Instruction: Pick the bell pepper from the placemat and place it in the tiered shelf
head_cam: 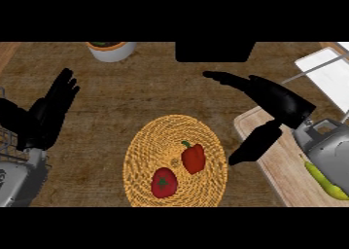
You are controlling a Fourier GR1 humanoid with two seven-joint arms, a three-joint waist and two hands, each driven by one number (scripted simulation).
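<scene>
- Two red things on woven placemat [154, 141]: bell pepper [193, 158], 1 o'clock of round fruit [164, 182].
- Right robot hand [281, 99] spread wide, 2 o'clock of placemat.
- Left robot hand [42, 120] wide, resting at 9 o'clock.

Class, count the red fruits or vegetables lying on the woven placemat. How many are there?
2. The bell pepper lies right of the placemat centre; a rounder red fruit lies just below-left of it, nearer the robot. None seems hidden.
</scene>
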